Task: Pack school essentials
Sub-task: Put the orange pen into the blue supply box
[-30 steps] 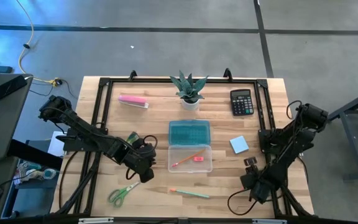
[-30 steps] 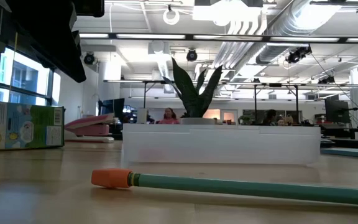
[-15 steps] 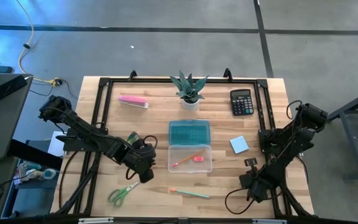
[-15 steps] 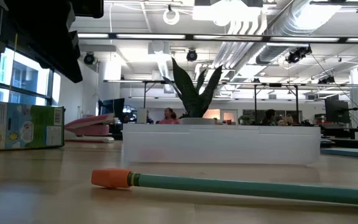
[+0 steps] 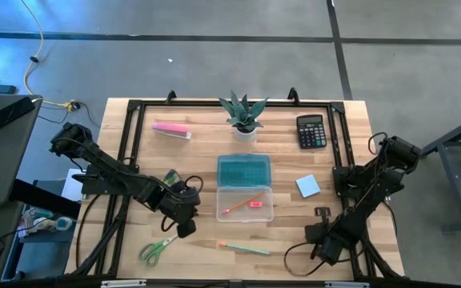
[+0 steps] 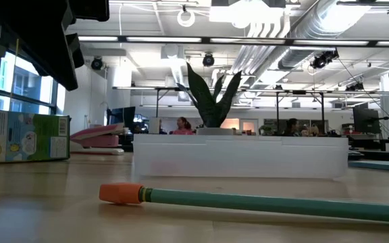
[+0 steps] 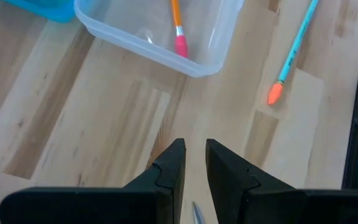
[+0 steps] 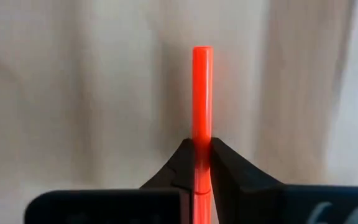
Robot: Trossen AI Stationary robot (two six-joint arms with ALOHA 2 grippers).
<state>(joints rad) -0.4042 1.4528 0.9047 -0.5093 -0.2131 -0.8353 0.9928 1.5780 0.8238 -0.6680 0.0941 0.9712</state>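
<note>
Right pincer [image 8: 202,163] now slightly higher, clamped on red-orange pen [image 8: 202,93], its near end hidden between fingers.

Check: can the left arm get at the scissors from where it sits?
Probably yes. The left gripper hovers just beside the green-handled scissors, with only bare table between them and nothing on top of them. The right gripper is far off, shut on the red-orange pen.
</note>
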